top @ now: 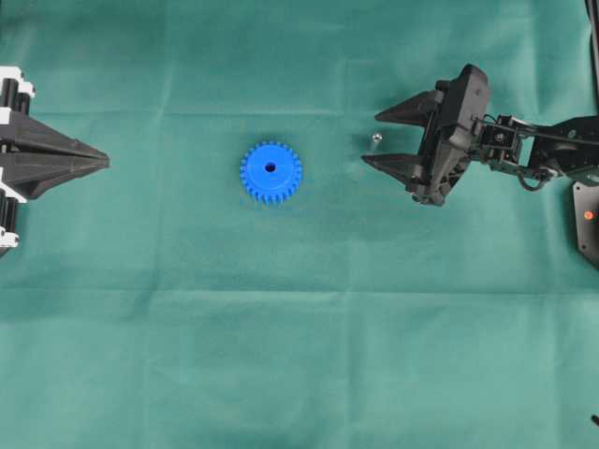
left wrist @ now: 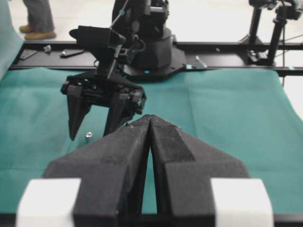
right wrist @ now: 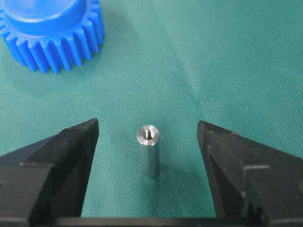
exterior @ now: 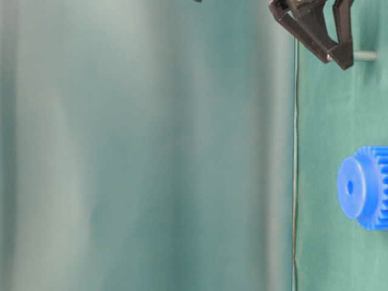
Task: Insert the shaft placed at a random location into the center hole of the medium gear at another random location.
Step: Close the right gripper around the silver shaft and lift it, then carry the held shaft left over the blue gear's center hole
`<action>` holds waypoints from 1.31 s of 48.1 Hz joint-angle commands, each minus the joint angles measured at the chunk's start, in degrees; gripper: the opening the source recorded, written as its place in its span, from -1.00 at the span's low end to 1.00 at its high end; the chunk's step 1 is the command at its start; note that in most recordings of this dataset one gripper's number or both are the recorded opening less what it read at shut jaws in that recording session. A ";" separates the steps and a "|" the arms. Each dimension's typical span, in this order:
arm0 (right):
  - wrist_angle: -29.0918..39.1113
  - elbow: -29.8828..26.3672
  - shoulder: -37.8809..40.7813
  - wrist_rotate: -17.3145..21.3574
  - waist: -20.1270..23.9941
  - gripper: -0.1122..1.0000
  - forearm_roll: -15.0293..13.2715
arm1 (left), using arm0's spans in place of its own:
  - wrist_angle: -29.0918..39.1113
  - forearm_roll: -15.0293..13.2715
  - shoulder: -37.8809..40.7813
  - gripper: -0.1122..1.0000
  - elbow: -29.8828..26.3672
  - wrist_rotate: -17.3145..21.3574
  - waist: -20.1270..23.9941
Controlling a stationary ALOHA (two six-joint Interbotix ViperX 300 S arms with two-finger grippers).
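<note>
R gripper (right wrist: 147, 142) spread wide, astride upright shaft (right wrist: 148, 150); L gripper (left wrist: 150, 124) closed; shaft prob. light, slick, rigid; pinch mid-body; gear (top: 270, 172) apart.

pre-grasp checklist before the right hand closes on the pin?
1. Right hand open, jaws wide: ok.
2. Small silver metal cylinder shaft between the jaws, untouched, gaps on both sides: ok.
3. Shaft upright on the green cloth: ok.
4. Bright blue plastic toothed gear flat, apart from the shaft, its dark round center hole unblocked: ok.
5. Left hand shut, parked away at the left edge: ok.
6. Fingertip height against the cloth: cannot tell.
</note>
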 commanded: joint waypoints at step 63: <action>18.02 -5.63 -15.91 -1.14 -0.26 -0.56 -0.35 | 0.09 0.18 0.35 -0.80 -0.62 -0.26 -0.18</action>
